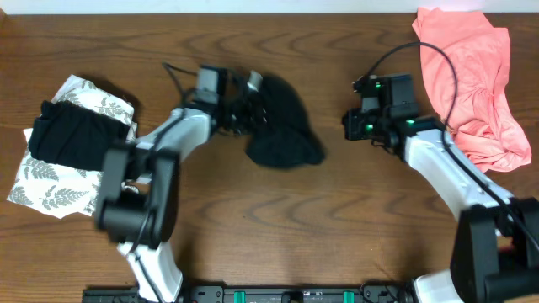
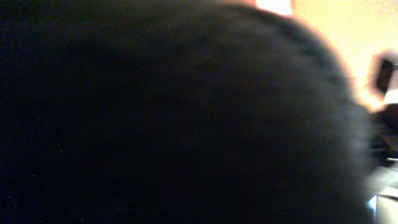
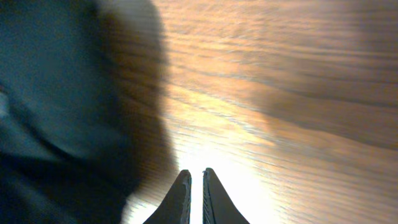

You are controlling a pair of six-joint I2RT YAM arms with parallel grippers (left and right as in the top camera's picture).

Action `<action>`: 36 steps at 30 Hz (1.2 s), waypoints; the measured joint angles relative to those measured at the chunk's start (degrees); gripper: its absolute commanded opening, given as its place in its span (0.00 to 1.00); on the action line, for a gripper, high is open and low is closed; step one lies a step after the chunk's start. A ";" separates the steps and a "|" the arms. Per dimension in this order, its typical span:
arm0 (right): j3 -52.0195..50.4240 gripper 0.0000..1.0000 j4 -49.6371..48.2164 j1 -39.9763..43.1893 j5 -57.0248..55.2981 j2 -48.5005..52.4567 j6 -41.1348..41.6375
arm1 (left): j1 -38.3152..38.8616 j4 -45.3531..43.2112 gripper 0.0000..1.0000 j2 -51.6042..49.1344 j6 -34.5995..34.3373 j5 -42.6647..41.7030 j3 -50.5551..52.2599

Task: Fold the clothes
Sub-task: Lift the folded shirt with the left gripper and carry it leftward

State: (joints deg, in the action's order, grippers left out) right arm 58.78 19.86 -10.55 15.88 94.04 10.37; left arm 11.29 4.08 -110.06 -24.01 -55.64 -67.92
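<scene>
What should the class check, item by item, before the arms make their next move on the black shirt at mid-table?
1. Left gripper closed on the black shirt at its left edge: ok.
2. Right gripper gripping the shirt: not ok; it is shut and empty, over bare table beside the shirt.
3. Shirt spread flat: not ok; it is held up by the left gripper.
4. Collar and sleeves located: cannot tell; they are hidden in the folds.
5. Salmon-pink garment apart from the shirt: ok.
6. Left wrist view usable: not ok; it is filled by dark cloth.
</scene>
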 measured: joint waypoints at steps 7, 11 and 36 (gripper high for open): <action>-0.04 0.06 2.49 0.46 -1.33 -0.79 -1.01 | -7.52 0.00 0.06 17.81 -0.02 2.47 0.00; -0.04 0.05 2.67 0.46 -1.49 -0.79 -1.22 | -16.33 0.66 0.06 25.59 -0.20 2.93 0.00; -0.04 0.03 7.23 0.46 -1.79 -0.79 -1.75 | -59.80 6.82 0.06 6.82 8.83 -2.75 0.00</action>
State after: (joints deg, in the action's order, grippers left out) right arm 58.74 27.09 -10.09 14.09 93.25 8.62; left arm -48.51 10.90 -103.24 -15.18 -58.39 -67.92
